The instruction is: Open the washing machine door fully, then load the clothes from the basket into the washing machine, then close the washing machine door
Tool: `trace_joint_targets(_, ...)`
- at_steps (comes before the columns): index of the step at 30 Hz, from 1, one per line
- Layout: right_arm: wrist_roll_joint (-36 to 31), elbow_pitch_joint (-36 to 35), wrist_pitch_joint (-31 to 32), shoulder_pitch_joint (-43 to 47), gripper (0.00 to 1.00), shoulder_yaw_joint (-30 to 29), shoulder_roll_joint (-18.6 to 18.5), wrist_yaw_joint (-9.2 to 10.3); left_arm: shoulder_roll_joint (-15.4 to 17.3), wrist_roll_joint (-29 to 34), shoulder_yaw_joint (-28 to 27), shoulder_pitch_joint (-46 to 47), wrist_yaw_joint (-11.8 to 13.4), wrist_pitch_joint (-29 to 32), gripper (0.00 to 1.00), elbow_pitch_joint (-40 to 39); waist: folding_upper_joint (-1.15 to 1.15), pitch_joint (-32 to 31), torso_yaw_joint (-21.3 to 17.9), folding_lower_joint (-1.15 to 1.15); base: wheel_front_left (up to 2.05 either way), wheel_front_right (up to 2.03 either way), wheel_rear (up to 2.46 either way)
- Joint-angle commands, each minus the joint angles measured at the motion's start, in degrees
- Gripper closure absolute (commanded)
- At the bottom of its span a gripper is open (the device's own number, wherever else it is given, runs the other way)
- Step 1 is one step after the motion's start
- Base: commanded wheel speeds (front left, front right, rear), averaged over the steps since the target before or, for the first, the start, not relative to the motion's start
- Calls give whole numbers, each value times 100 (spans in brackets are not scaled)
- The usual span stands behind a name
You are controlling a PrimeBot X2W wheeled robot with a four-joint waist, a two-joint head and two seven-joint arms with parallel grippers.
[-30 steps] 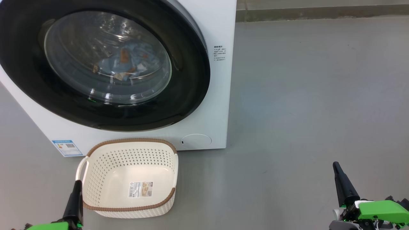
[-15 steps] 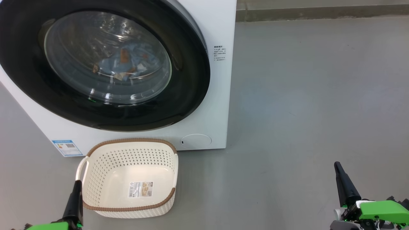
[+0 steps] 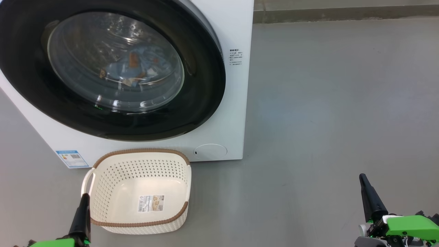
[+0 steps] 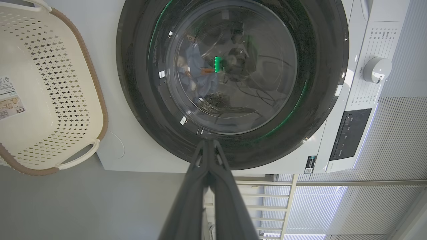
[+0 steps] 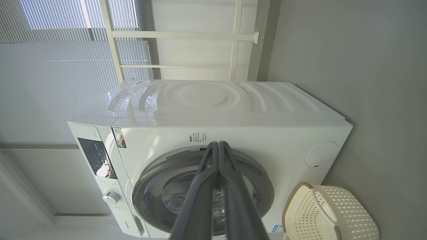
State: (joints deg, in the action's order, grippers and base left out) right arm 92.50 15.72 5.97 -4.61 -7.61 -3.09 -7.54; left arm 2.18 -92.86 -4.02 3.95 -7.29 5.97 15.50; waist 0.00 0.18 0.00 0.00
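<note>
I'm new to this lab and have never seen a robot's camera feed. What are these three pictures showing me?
They come from one wheeled robot with two arms. One camera sits on its head, looking down; the other two sit on its wrists and look along the dark fingers.

The head view shows the washing machine with its door shut and blue printed clothes behind the glass. The cream basket stands empty on the grey floor.

The left gripper shows at lower left, the right gripper at lower right. Both are shut and hold nothing.

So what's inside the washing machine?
Behind the shut door's glass lie blue clothes with orange-brown prints. The drum's back and any more clothes are hidden by reflections.
</note>
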Motion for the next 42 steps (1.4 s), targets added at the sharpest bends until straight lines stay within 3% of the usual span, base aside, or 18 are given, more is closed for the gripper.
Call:
trace_joint_targets(1, -11, -171, 29, -155, 100, 136, -2, 5, 101, 38, -211, 220, -20, 20, 100, -146, 0, 0, 0, 0, 0, 0, 0)
trace_joint_targets(42, -24, -170, 42, -157, 100, 120, 9, 5, 87, 55, -232, 222, -20, 37, 100, -146, 0, 0, 0, 0, 0, 0, 0)
